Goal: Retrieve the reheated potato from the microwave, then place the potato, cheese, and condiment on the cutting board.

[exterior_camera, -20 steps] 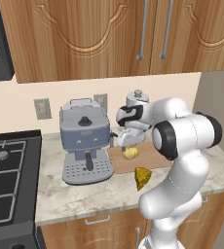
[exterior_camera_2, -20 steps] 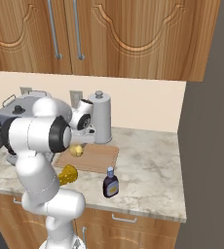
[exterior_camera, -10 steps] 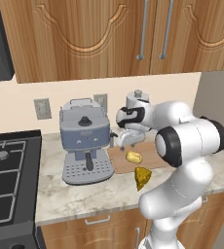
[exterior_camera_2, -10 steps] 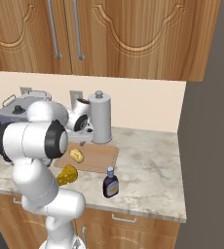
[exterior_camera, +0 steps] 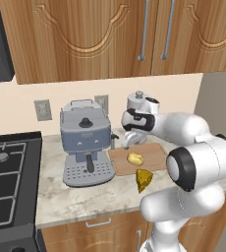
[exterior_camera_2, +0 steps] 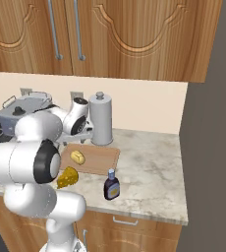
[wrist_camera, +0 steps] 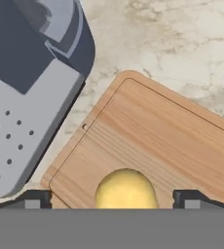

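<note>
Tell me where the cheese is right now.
The cheese sits on the counter just off the front edge of the cutting board, near the potato that lies on the board.

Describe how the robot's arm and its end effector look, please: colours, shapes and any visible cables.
The arm is made of thick, rounded, glossy white segments joined by dark black rings at the joints. The wrist is a white cylinder with a black band. The end effector has two small dark grey fingertips with squared ends. I can see no outside cables and no markings.
</note>
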